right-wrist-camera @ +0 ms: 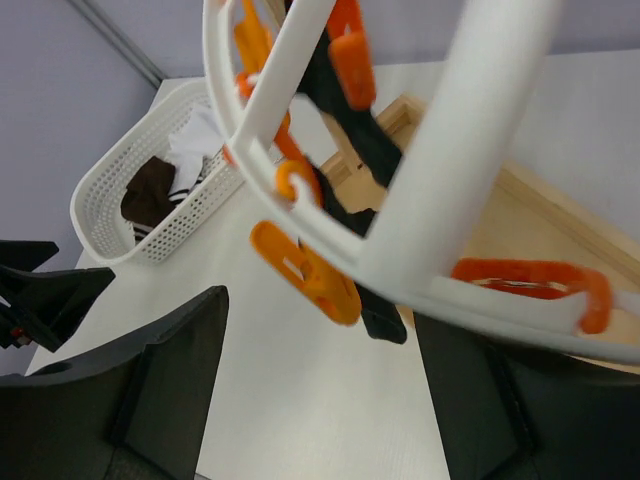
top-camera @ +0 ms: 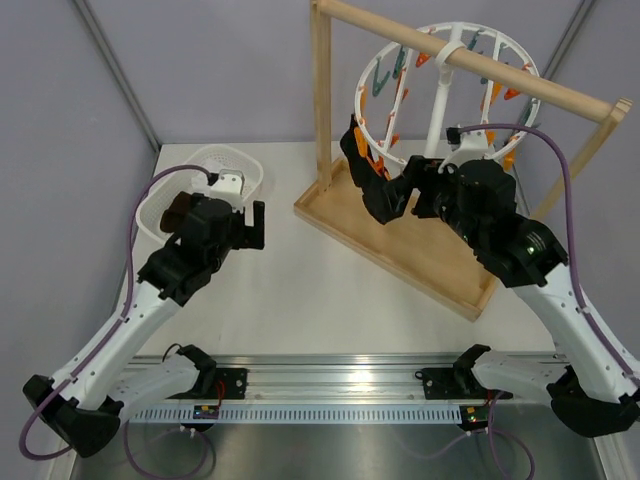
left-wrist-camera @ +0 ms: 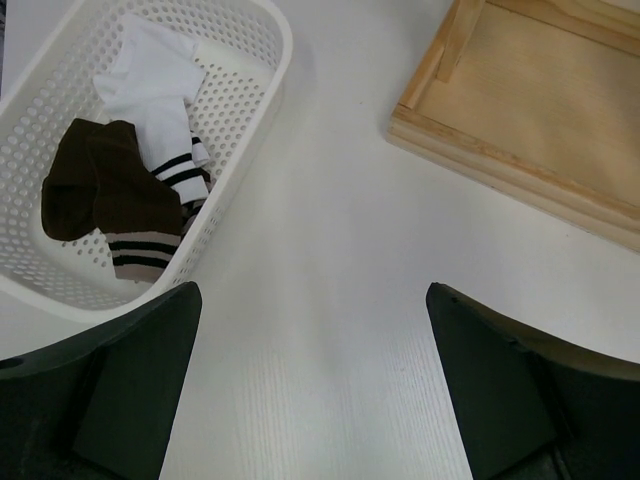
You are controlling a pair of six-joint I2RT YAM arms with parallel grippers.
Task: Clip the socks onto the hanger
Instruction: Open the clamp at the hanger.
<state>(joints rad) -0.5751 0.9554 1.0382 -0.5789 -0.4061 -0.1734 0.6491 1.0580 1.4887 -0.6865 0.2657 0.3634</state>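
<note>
The white ring hanger (top-camera: 437,105) hangs from a wooden rod with orange and teal clips. A black sock (right-wrist-camera: 372,150) hangs clipped at its left rim (top-camera: 352,140). My right gripper (right-wrist-camera: 320,350) is open just under the ring (right-wrist-camera: 300,45). An orange clip (right-wrist-camera: 305,275) dangles between its fingers (right-wrist-camera: 170,370), touching neither. More socks lie in the white basket (left-wrist-camera: 250,60): a dark brown sock (left-wrist-camera: 95,190) and a white one with black stripes (left-wrist-camera: 160,100). My left gripper (left-wrist-camera: 315,340) is open and holds nothing, high over the table to the right of the basket (top-camera: 240,165).
The wooden frame stand (top-camera: 400,250) fills the back right, its tray-like base (left-wrist-camera: 530,110) lying ahead of my left gripper to the right. Its upright post (top-camera: 321,100) stands just left of the hanger. Grey walls close in the table.
</note>
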